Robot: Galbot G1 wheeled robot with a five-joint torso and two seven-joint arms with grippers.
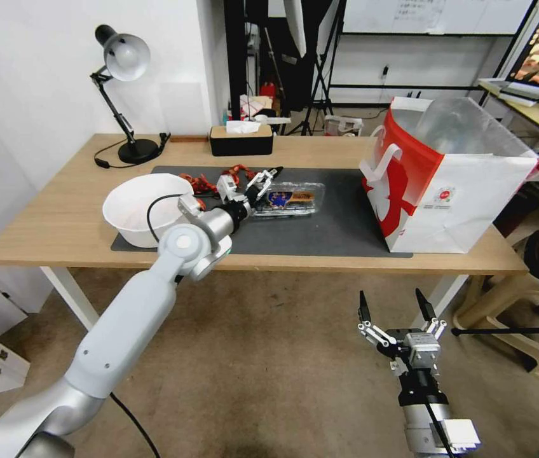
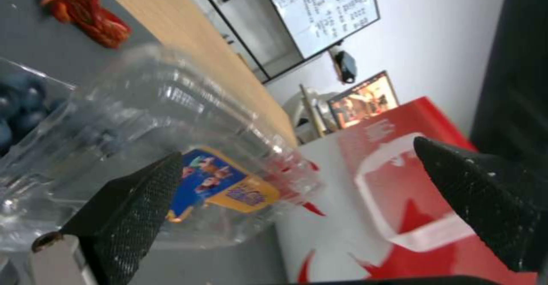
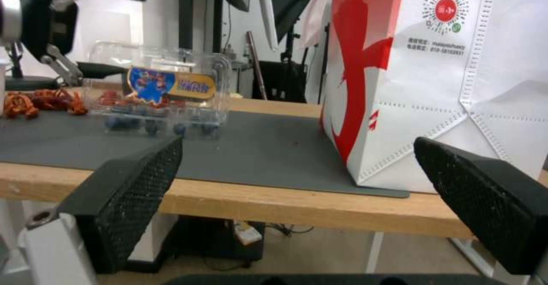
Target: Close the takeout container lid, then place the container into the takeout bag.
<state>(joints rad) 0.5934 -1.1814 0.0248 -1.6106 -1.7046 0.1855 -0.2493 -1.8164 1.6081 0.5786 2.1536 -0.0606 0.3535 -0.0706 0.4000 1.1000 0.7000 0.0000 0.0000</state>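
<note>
The takeout container (image 1: 295, 202) lies on the dark mat, with blueberries (image 3: 154, 124) in its lower half. Its clear lid (image 3: 165, 69), carrying an orange-blue sticker (image 2: 228, 186), sits over the base and looks tilted up rather than flat. My left gripper (image 1: 266, 183) is open at the container's left end, one finger above the lid and one (image 3: 102, 69) at its edge. The white-and-red takeout bag (image 1: 447, 191) stands open at the mat's right end. My right gripper (image 1: 390, 294) is held open in front of the table's front edge, facing the bag (image 3: 434, 84).
A white bowl (image 1: 142, 207) sits on the mat's left end beside my left arm. Red-orange cord (image 1: 203, 184) lies behind the container. A desk lamp (image 1: 123, 57) and a tissue box (image 1: 241, 140) stand at the table's back. Bare mat (image 1: 339, 232) lies between container and bag.
</note>
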